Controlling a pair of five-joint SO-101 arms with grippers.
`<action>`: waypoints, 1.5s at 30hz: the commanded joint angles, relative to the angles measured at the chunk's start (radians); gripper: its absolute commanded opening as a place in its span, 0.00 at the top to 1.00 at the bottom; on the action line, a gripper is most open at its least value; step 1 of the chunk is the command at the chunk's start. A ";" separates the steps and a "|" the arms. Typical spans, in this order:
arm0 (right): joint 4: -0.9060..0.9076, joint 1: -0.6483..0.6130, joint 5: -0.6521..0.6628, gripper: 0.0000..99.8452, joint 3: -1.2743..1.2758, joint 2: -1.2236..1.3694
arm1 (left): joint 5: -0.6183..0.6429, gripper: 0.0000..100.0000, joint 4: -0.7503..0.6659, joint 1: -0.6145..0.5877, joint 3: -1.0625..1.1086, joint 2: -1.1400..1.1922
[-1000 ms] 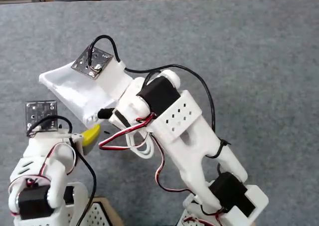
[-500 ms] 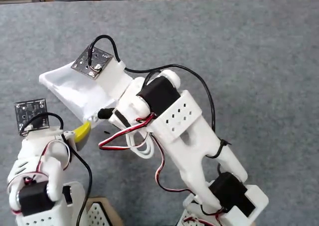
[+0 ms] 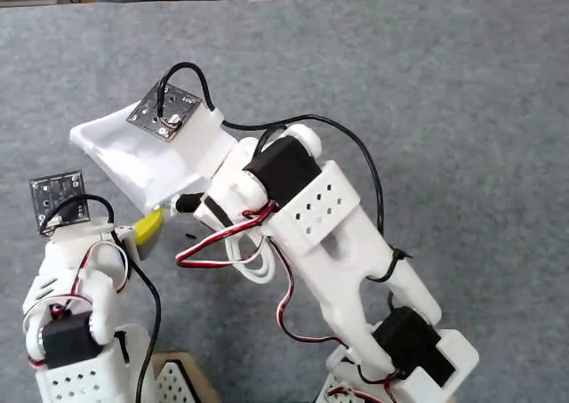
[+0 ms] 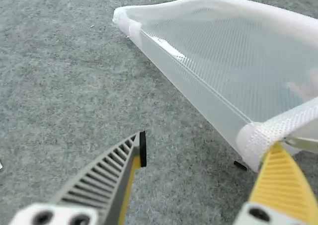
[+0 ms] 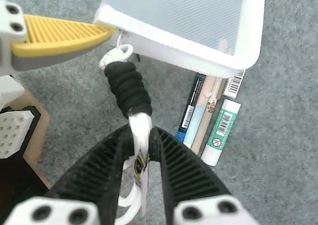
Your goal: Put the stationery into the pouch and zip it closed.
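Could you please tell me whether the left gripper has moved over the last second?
Yes. The left gripper has shifted sideways, away from the right arm, and its yellow jaw now sits closer to the pouch corner.

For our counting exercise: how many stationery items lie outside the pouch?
5: a dark pen, a pale blue pen, a beige pen, a small white item with a barcode and a green glue stick, side by side, one end of each but the glue stick hidden by the pouch. More may lie beneath it.

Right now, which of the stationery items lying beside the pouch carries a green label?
The thick white tube, at the outer end of the row. The beige pen and blue pen beside it are slimmer, without green.
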 commanded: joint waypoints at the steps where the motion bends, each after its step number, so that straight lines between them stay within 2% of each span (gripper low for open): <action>1: 0.002 -0.014 0.009 0.99 -0.045 -0.044 | 0.014 0.63 -0.064 -0.007 0.021 0.003; 15: 0.003 -0.014 0.009 0.99 -0.045 -0.044 | 0.015 0.63 -0.075 -0.005 0.030 0.003; 24: 0.003 -0.014 0.009 0.99 -0.045 -0.044 | 0.015 0.98 -0.081 0.116 0.022 0.003; 27: 0.003 -0.014 0.009 0.99 -0.045 -0.044 | 0.015 0.95 -0.109 0.122 0.027 0.003; 34: 0.003 -0.011 0.009 0.99 -0.044 -0.044 | 0.015 0.97 -0.100 0.130 0.013 0.003; 40: 0.003 0.038 0.044 0.99 0.027 -0.045 | 0.015 0.97 0.025 0.130 -0.156 0.003; 45: 0.003 0.133 0.044 0.99 0.064 -0.045 | 0.011 0.97 0.074 0.128 -0.226 0.003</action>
